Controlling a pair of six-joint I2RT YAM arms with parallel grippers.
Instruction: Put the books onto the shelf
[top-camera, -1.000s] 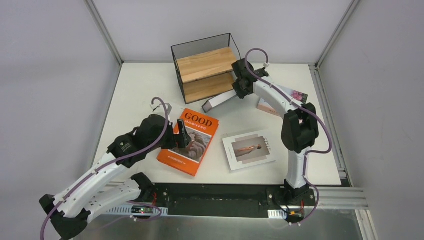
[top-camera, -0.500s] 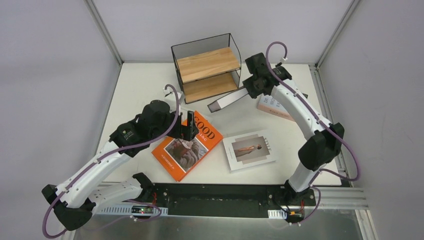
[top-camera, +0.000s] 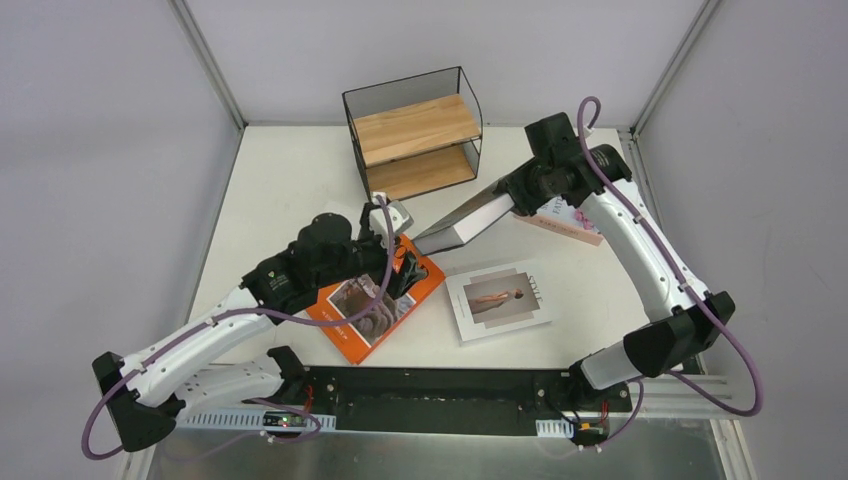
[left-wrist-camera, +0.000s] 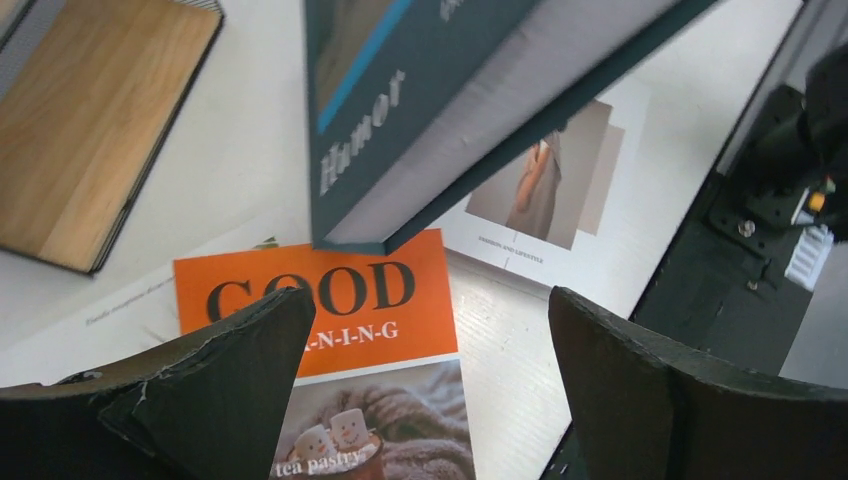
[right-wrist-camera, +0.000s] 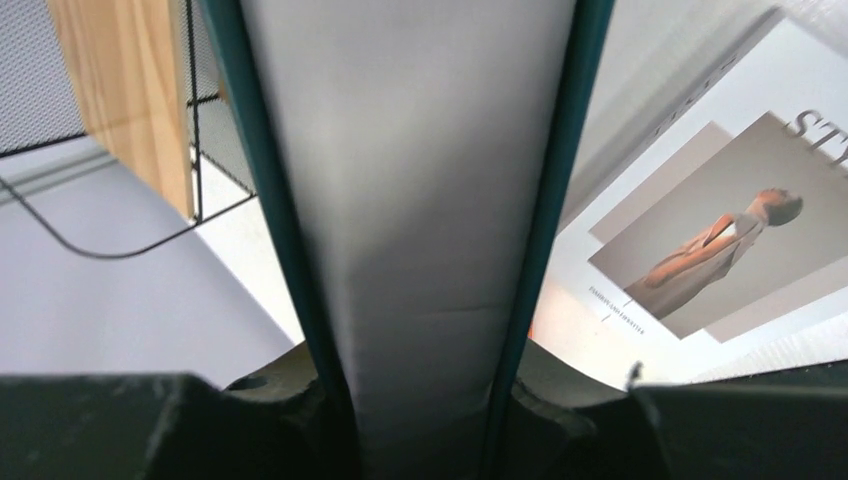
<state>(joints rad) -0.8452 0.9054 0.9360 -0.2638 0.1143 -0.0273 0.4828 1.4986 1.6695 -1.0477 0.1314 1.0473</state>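
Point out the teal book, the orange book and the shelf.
teal book (left-wrist-camera: 420, 60), left wrist view, on its front cover.
orange book (top-camera: 370, 318), top view, on the cover photo.
shelf (top-camera: 415, 125), top view, on the upper wooden board.

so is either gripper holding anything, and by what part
The right gripper pinches the dark teal hardcover across its two covers at one end. The left gripper is open and holds nothing.
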